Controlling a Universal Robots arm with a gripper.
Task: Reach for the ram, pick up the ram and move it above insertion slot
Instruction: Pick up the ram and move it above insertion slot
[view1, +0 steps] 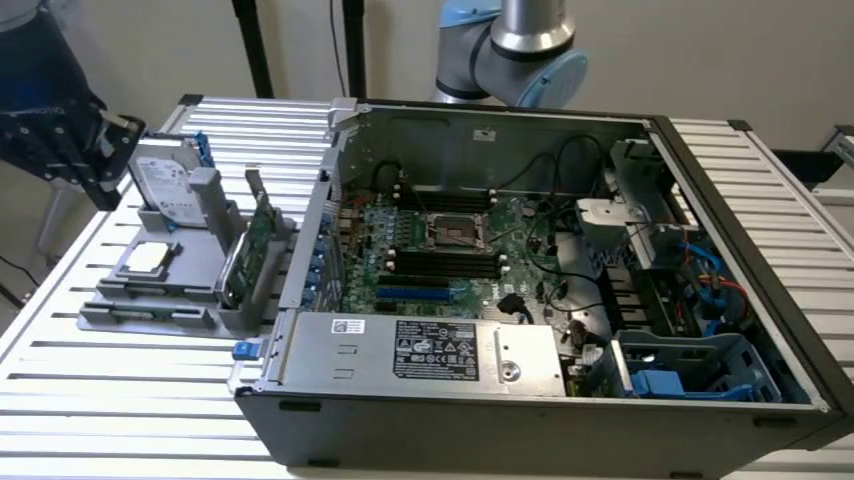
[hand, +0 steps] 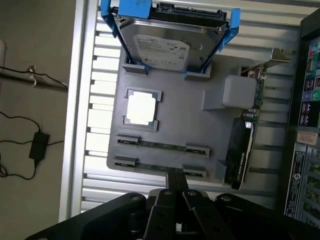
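Ram (hand: 150, 164) directly beneath; hangs wrist-down over the grey tray (hand: 180, 115) on the slatted surface (hand: 100, 107), claw (hand: 175, 175) narrow, fingertips nearly touching, well above the stick.

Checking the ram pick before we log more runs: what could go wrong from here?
1. The grey holder carries two thin sticks, parallel and close. The gripper is well above the ram nearest it, so a small offset could snag the holder or the other stick.
2. The expansion card stands upright at the sticks' end, toward the computer case. A low carry might clip the card or the case wall.
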